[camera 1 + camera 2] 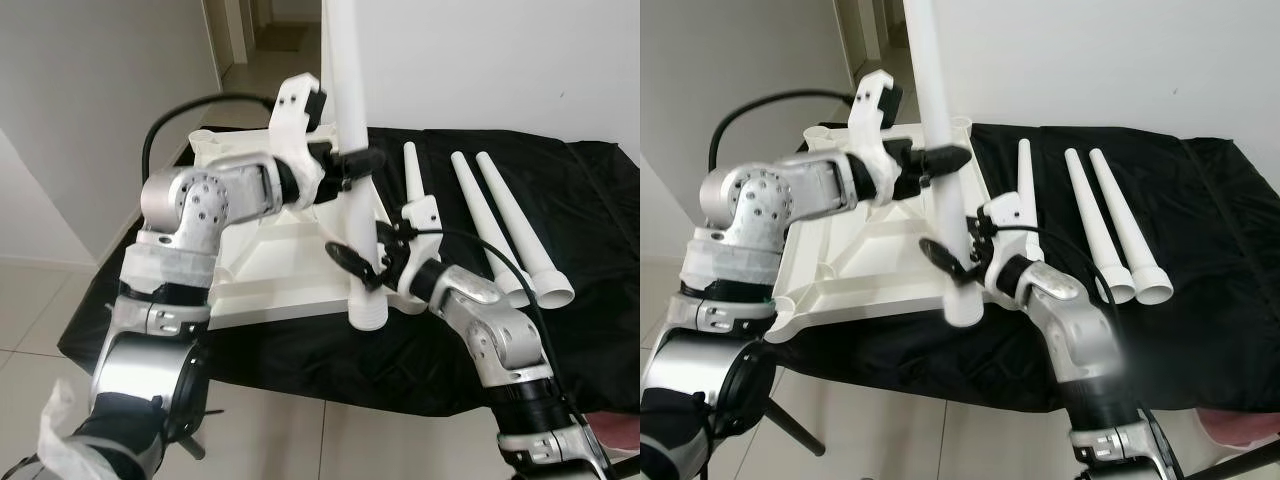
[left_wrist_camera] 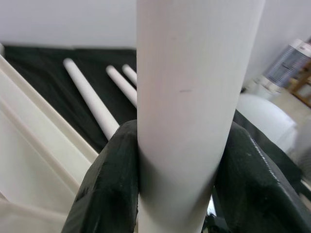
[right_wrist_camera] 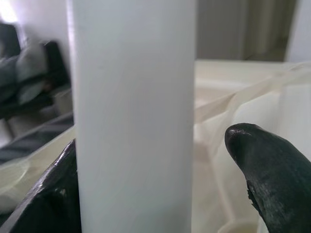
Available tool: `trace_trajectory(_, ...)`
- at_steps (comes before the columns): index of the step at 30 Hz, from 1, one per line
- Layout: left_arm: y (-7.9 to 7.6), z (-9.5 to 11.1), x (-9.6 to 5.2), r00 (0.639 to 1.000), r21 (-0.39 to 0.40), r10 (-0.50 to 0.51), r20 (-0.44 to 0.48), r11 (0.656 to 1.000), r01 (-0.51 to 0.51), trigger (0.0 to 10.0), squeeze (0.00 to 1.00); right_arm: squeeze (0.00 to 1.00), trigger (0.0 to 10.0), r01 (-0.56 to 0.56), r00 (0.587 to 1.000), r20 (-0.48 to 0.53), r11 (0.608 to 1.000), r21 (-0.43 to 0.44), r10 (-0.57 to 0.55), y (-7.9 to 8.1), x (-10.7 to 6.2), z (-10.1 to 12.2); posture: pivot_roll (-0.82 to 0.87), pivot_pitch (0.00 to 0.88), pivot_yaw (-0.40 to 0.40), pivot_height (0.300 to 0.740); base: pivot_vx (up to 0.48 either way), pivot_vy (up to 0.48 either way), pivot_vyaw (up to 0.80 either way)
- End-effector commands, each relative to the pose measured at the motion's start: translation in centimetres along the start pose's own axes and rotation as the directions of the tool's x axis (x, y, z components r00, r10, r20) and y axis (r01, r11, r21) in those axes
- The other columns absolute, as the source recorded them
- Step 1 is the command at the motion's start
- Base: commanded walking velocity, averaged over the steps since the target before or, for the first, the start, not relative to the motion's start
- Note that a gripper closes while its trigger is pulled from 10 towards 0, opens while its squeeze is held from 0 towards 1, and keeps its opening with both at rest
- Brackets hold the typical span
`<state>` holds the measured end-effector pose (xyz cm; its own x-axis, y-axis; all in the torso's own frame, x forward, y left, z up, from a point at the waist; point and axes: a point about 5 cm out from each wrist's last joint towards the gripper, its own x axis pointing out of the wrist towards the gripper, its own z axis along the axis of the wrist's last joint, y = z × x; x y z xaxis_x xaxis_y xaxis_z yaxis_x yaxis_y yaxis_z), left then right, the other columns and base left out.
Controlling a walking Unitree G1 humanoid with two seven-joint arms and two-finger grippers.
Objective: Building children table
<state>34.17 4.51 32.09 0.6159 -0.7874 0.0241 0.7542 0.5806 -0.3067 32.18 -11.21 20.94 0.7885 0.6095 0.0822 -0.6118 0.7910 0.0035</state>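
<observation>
Left gripper (image 1: 352,160) clamps smooth white tapered leg (image 1: 355,120); right gripper (image 1: 362,268) spread around it; three spare legs (image 1: 500,225) on black cloth (image 1: 590,200).

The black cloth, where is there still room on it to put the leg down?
The black cloth is bare right of the three loose table legs, out to its far edge, and along the front strip below them. It is crowded at the upturned tabletop, where the left gripper and right gripper meet on the upright table leg.
</observation>
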Motion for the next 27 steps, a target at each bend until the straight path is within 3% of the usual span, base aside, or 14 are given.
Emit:
trace_trajectory(1,-0.6,0.9,0.3,0.999,0.024,-0.006,0.035,1.000,0.005,10.0,0.00,0.00,10.0,0.034,0.999,0.007,0.999,-0.001,-0.034,-0.1,0.3,0.1,-0.07,0.000,0.058,0.740,0.000,0.000,0.00)
trace_trajectory(3,-1.0,1.8,0.7,0.997,0.052,0.056,0.050,0.997,-0.058,10.0,0.00,0.00,10.0,0.085,0.996,0.034,0.996,0.032,-0.086,0.1,1.0,0.5,-0.08,0.000,0.063,0.740,0.000,0.000,0.00)
trace_trajectory(8,-1.5,2.4,0.9,0.995,0.083,0.083,0.062,0.993,-0.088,10.0,0.00,0.00,10.0,0.113,0.992,0.054,0.992,0.056,-0.116,0.5,1.5,0.7,-0.08,0.000,0.065,0.740,0.000,0.000,0.00)
trace_trajectory(13,-2.0,3.3,1.6,0.986,0.099,0.115,0.124,0.987,-0.128,10.0,0.00,0.00,10.0,0.176,0.982,0.065,0.984,0.026,-0.177,0.8,2.7,1.3,-0.08,0.000,0.070,0.740,0.000,0.000,0.00)
trace_trajectory(14,-2.3,3.7,1.7,0.978,0.127,0.123,0.171,0.981,-0.146,10.0,0.00,0.00,10.0,0.197,0.978,0.065,0.980,0.022,-0.198,1.0,3.1,1.5,-0.08,0.000,0.071,0.740,0.000,0.000,0.00)
trace_trajectory(17,-3.5,4.0,2.2,0.974,0.108,0.061,0.219,0.990,-0.087,10.0,0.00,0.00,10.0,0.240,0.968,0.066,0.970,0.036,-0.241,1.3,3.8,1.5,-0.08,0.000,0.069,0.740,0.000,0.000,0.00)
trace_trajectory(20,-4.6,3.9,2.5,0.972,0.165,0.022,0.233,0.984,-0.062,10.0,0.00,0.00,10.0,0.280,0.957,0.065,0.959,0.045,-0.283,1.7,4.3,1.3,-0.08,0.000,0.070,0.740,0.000,0.000,0.00)
trace_trajectory(27,-5.4,3.4,3.0,0.976,0.167,-0.006,0.219,0.985,-0.031,10.0,0.00,0.00,10.0,0.320,0.946,0.059,0.947,0.005,-0.320,1.8,4.7,1.1,-0.08,0.000,0.071,0.740,0.000,0.000,0.00)
